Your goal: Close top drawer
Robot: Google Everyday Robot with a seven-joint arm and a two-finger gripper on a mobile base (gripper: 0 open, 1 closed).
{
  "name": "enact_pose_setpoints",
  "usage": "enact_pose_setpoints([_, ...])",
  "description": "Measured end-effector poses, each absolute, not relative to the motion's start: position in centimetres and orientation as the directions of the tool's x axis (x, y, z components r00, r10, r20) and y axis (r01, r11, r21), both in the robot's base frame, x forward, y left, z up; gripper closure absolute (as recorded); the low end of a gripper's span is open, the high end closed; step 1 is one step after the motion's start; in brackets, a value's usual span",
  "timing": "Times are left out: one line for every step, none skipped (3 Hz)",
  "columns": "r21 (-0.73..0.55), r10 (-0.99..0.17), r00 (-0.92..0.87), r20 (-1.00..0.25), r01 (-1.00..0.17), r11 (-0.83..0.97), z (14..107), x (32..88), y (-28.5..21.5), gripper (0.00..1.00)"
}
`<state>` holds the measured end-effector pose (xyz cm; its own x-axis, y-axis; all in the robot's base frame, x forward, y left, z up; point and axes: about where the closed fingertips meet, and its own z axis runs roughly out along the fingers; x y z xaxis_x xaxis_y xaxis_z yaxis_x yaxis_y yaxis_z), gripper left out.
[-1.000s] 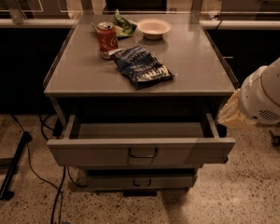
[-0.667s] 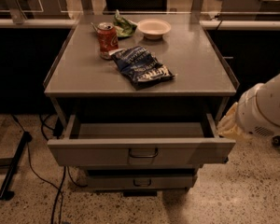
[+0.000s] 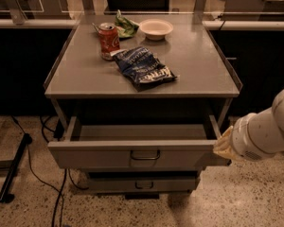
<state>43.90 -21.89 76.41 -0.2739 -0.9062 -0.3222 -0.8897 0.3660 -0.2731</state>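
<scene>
Speckled terrazzo floor [image 3: 236,202] fills the near ground, bare in front of the cabinet and to my right. On the left, black cables [image 3: 57,193] trail across it beside a dark bar [image 3: 14,169] lying at an angle.

Just above the floor sits a narrower lower drawer [image 3: 142,183], pushed in and in shadow. Over it, the top drawer [image 3: 99,155] stands pulled well out towards the camera. It has a wide grey front with a small dark wire pull [image 3: 145,155] at its centre. Its shallow inside looks bare, and its side walls run back under the tabletop's front edge.

My tool [image 3: 223,145] is at the drawer's right front corner, touching or just beside the end of the front panel. I cannot tell whether it is spread or pressed together. My white arm [image 3: 270,131] reaches in from the right edge, over open floor.

Further back, the grey tabletop [image 3: 199,65] has raised lips along both sides, and its right third is bare. A crumpled blue chip bag [image 3: 144,67] lies near the middle, with a red soda can [image 3: 108,40] upright just behind and left of it. A green bag [image 3: 125,26] and a white bowl [image 3: 155,28] sit near the far edge. Dark cabinets [image 3: 19,65] close in on both sides.
</scene>
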Motion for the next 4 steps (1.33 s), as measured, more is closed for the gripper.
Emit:
enact_pose_setpoints([-0.253,-0.895,-0.277,-0.349,-0.892,0.375,73.4,44.1,-21.5,1.00])
enact_pose_setpoints([-0.209,-0.884,-0.276,-0.378,-0.904,0.372,69.8,43.9,-21.0,1.00])
enact_pose_setpoints([-0.209,-0.884,-0.276,-0.377,-0.905,0.371,69.8,43.9,-20.9,1.00])
enact_pose_setpoints([-0.231,-0.881,-0.258,-0.396,-0.901,0.368,68.6,44.5,-20.9,1.00])
